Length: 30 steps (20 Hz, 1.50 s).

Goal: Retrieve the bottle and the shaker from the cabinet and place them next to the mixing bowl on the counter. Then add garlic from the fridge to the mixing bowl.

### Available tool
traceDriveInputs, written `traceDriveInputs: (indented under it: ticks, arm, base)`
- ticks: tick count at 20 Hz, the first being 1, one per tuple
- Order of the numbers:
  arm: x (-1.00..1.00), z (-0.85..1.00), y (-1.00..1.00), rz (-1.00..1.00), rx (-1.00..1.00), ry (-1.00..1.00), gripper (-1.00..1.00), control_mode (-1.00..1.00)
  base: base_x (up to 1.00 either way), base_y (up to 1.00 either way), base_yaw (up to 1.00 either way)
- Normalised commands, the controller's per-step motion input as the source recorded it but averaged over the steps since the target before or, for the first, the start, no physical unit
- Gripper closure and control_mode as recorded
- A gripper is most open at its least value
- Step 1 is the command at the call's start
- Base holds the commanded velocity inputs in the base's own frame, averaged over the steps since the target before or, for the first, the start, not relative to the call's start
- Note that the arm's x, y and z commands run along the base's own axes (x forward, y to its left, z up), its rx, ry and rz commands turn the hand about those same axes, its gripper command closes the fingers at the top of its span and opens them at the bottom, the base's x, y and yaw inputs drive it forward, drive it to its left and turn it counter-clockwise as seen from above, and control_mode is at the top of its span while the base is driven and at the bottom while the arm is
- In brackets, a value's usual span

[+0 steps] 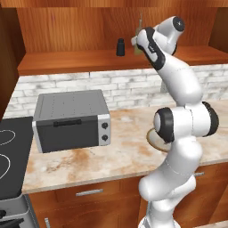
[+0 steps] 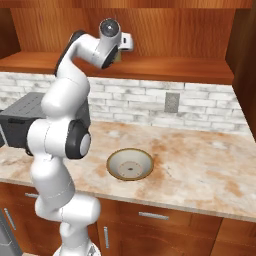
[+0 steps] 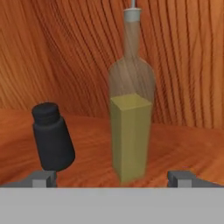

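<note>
Your gripper (image 3: 113, 178) is up at the cabinet (image 1: 67, 26), fingers spread as wide as they go and holding nothing. Right ahead on the grainy wood shelf stands the bottle (image 3: 130, 131): squarish olive body, see-through rounded shoulders, thin neck with a grey spout. No label I can read. Just beside it sits the shaker (image 3: 52, 138), matte black, leaning a bit in the hand view. The bowl (image 2: 130, 164), speckled inside, sits on the blotchy stone counter (image 2: 200, 170).

One bottle (image 3: 130, 131), one shaker (image 3: 52, 138), one mixing bowl (image 2: 130, 164), one toaster oven (image 1: 71, 120)
</note>
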Motion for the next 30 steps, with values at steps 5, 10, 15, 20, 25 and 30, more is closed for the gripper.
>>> traceDriveInputs:
  ticks: [5, 10, 15, 20, 25, 30]
  arm:
    - [0.42, -0.03, 0.0, 0.06, 0.0, 0.0, -1.0, -1.0]
    - [0.35, -0.03, 0.0, 0.07, 0.0, 0.0, -1.0, -1.0]
    - [0.19, 0.0, 0.0, 0.07, 0.0, 0.0, -1.0, -1.0]
    - [0.1, -0.03, 0.11, 0.04, 0.0, 0.0, 1.0, -1.0]
    - [0.0, 0.0, 0.08, 0.0, 0.0, 0.0, 1.0, -1.0]
    - [0.0, 0.0, 0.04, 0.0, 0.0, 0.0, 1.0, -1.0]
  base:
    - [0.0, 0.0, 0.0]
    - [0.0, 0.0, 0.0]
    - [0.0, 0.0, 0.0]
    - [0.0, 0.0, 0.0]
    - [0.0, 0.0, 0.0]
    - [0.0, 0.0, 0.0]
